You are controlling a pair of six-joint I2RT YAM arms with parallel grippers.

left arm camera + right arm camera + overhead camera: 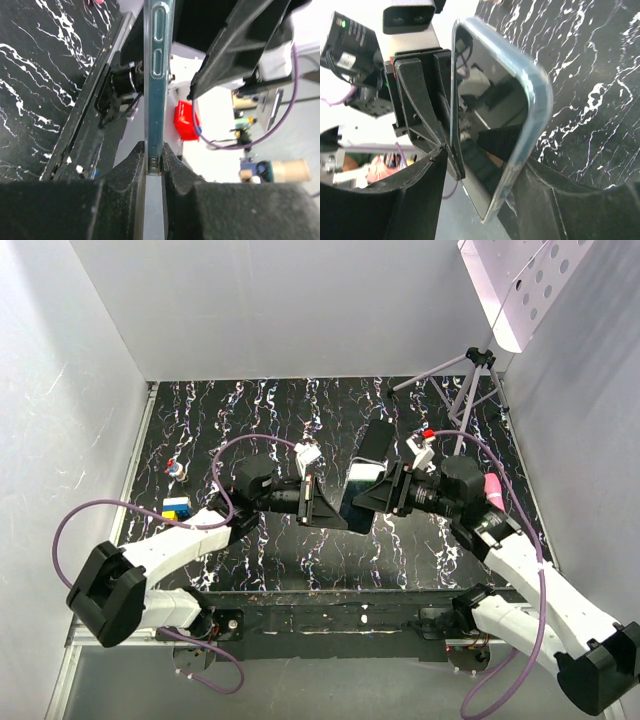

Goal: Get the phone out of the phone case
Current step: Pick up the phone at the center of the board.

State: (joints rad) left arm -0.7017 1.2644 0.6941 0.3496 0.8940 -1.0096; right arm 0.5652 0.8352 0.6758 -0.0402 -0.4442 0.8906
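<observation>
Left gripper (153,150) jaws are clamped on one end of a grey-rimmed phone (157,75); right gripper (490,157) jaws stand apart around its other end. Just beyond that phone the phone case (375,443) lies flat; the phone is not inside it. My advice: the right should widen fully and back straight off while the left squeezes firmly
</observation>
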